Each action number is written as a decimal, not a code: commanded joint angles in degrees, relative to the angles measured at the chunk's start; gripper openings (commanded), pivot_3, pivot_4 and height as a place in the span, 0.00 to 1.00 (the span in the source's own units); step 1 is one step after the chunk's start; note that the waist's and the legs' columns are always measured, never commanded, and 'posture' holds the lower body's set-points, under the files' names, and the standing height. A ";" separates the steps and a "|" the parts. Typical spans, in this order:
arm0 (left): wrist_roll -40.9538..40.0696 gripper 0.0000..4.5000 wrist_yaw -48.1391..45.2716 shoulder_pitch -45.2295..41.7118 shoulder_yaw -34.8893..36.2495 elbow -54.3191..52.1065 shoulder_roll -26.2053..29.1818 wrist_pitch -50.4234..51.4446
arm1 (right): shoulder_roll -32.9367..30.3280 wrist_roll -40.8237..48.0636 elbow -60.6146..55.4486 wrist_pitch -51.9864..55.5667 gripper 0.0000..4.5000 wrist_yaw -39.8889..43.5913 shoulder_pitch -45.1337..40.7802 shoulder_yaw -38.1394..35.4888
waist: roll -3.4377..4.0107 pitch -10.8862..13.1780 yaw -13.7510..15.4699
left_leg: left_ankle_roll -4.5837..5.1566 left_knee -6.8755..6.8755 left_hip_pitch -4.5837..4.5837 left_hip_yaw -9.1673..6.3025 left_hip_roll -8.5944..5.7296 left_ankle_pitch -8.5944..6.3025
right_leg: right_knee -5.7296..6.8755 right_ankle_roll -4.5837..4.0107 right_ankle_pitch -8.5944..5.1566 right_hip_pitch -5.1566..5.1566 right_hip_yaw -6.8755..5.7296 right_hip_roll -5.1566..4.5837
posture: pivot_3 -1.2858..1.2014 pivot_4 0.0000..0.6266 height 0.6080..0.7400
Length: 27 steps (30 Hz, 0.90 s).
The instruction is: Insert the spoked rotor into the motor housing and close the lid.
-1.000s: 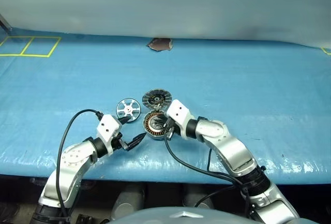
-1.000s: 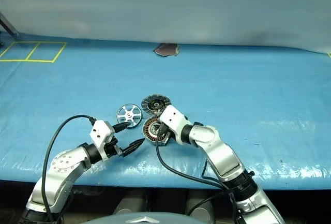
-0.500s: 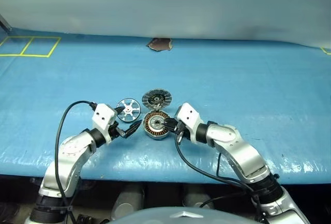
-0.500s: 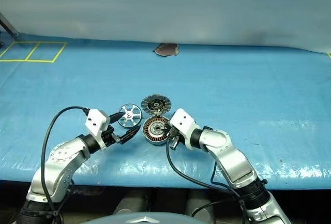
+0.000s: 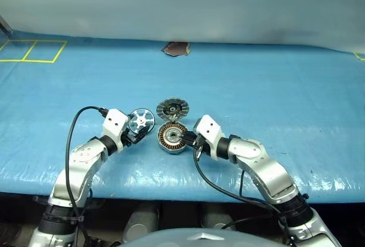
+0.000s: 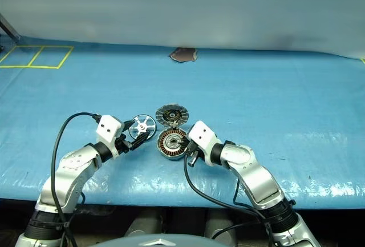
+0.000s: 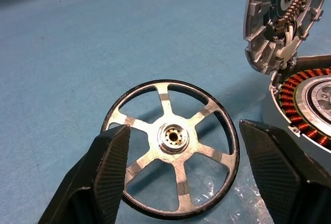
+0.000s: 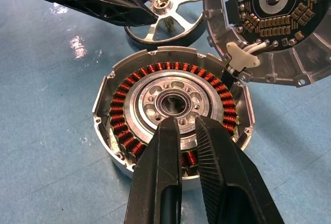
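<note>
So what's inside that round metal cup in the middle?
Inside the motor housing: a ring of copper windings around a silver centre bearing. The right pincer, shut, covers the near windings. The spoked rotor lies outside, beside it.

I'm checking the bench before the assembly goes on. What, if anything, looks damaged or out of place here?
One thing stands out: a brown torn patch in the blue table cover at its far edge. The shiny silver spoked rotor, copper-wound round motor housing and its hinged, open round lid look intact.
</note>
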 commanded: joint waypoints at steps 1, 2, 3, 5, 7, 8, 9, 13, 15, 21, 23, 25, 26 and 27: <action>1.23 0.80 0.49 -0.98 -0.94 -0.06 -0.39 0.73 | 0.33 0.33 -2.32 -1.29 0.13 -0.30 -0.12 -0.53 | 0.00 0.00 0.00 | 0.00 0.00 0.00 0.00 0.00 0.00 | 0.00 0.00 0.00 0.00 0.00 0.00 | 0.52 0.24 1.00; 1.53 0.80 0.62 -1.10 -1.22 0.20 -0.47 0.74 | 0.35 0.34 -2.30 -1.32 0.13 -0.30 -0.17 -0.48 | 0.00 0.00 0.00 | 0.00 0.00 0.00 0.00 0.00 0.00 | 0.00 0.00 0.00 0.00 0.00 0.00 | 0.52 0.24 1.00; 1.78 0.80 0.81 -1.29 -1.43 0.51 -0.66 0.94 | 0.40 0.36 -2.24 -1.35 0.13 -0.32 -0.24 -0.44 | 0.00 0.00 0.00 | -0.01 0.00 0.00 0.00 0.00 0.00 | 0.00 0.00 0.00 0.00 0.00 0.01 | 0.52 0.24 1.00; 2.47 0.80 1.19 -1.71 -1.84 1.18 -0.98 1.23 | 0.46 0.39 -2.14 -1.40 0.13 -0.37 -0.34 -0.38 | 0.00 0.00 0.03 | -0.02 0.00 0.00 -0.01 0.00 0.01 | 0.01 0.00 0.00 0.00 0.00 0.02 | 0.52 0.24 1.00; 3.06 0.80 1.73 -2.20 -2.14 1.87 -1.43 1.61 | 0.46 0.32 -2.05 -1.46 0.13 -0.46 -0.37 -0.31 | 0.00 0.00 0.04 | -0.02 0.01 0.00 -0.01 0.00 0.01 | 0.01 0.00 0.01 0.00 0.00 0.02 | 0.52 0.24 1.00; 3.20 0.80 2.01 -2.43 -2.20 2.12 -1.65 1.80 | 0.45 0.29 -2.02 -1.47 0.13 -0.49 -0.36 -0.29 | 0.00 0.00 0.05 | -0.02 0.00 0.00 -0.01 0.00 0.01 | 0.01 0.00 0.01 0.00 0.00 0.02 | 0.52 0.24 1.00; 3.34 0.80 2.23 -2.63 -2.23 2.32 -1.89 2.00 | 0.41 0.26 -2.02 -1.47 0.13 -0.51 -0.30 -0.27 | 0.00 0.00 0.05 | -0.02 0.01 0.00 -0.01 -0.01 0.01 | 0.01 0.00 0.01 0.01 0.00 0.02 | 0.52 0.24 1.00; 3.70 0.80 2.72 -3.02 -2.21 2.84 -2.67 3.13 | 0.29 0.08 -1.87 -1.57 0.13 -0.58 -0.20 -0.23 | 0.00 0.00 0.04 | -0.04 0.01 0.00 -0.01 0.00 0.02 | 0.02 0.00 0.01 0.01 0.00 0.02 | 0.52 0.24 1.00; 3.37 0.80 2.90 -3.04 -2.00 2.88 -3.07 4.19 | 0.33 0.01 -1.84 -1.58 0.13 -0.72 -0.17 -0.28 | 0.00 -0.01 0.06 | -0.05 0.01 0.00 -0.02 0.00 0.03 | 0.03 0.00 0.02 0.01 0.00 0.02 | 0.52 0.24 1.00; 0.75 0.72 2.09 -2.81 -0.01 2.23 -4.61 6.74 | 0.32 -0.11 -1.81 -1.61 0.13 -0.83 -0.09 -0.20 | 0.00 -0.01 0.05 | -0.07 0.03 0.03 -0.03 0.00 0.05 | 0.04 0.08 -0.01 0.05 -0.01 0.04 | 0.52 0.24 1.00; -0.61 0.72 1.45 -2.58 0.86 1.70 -4.77 7.05 | 0.29 -0.20 -1.81 -1.62 0.13 -0.85 -0.05 -0.07 | 0.00 -0.01 0.04 | -0.08 0.03 0.04 -0.04 0.00 0.05 | 0.04 0.08 -0.01 0.05 -0.01 0.04 | 0.52 0.24 1.00; -1.89 0.72 1.03 -2.28 1.73 1.21 -4.96 7.37 | 0.24 -0.34 -1.81 -1.66 0.13 -0.90 0.00 0.07 | 0.00 -0.01 0.00 | -0.08 0.03 0.04 -0.04 0.01 0.05 | 0.04 0.08 -0.01 0.05 -0.01 0.05 | 0.52 0.24 1.00; -2.43 0.72 0.89 -2.17 2.05 1.08 -5.00 7.44 | 0.22 -0.44 -1.79 -1.73 0.13 -0.95 0.02 0.13 | 0.00 -0.01 -0.01 | -0.08 0.03 0.04 -0.04 0.01 0.05 | 0.04 0.07 0.00 0.05 -0.01 0.05 | 0.52 0.24 1.00; -2.67 0.72 1.03 -2.14 2.37 1.11 -5.09 7.53 | 0.23 -0.51 -1.74 -1.78 0.13 -0.97 0.01 0.16 | 0.00 -0.01 -0.01 | -0.08 0.03 0.04 -0.04 0.01 0.05 | 0.04 0.05 0.01 0.04 -0.01 0.05 | 0.52 0.24 1.00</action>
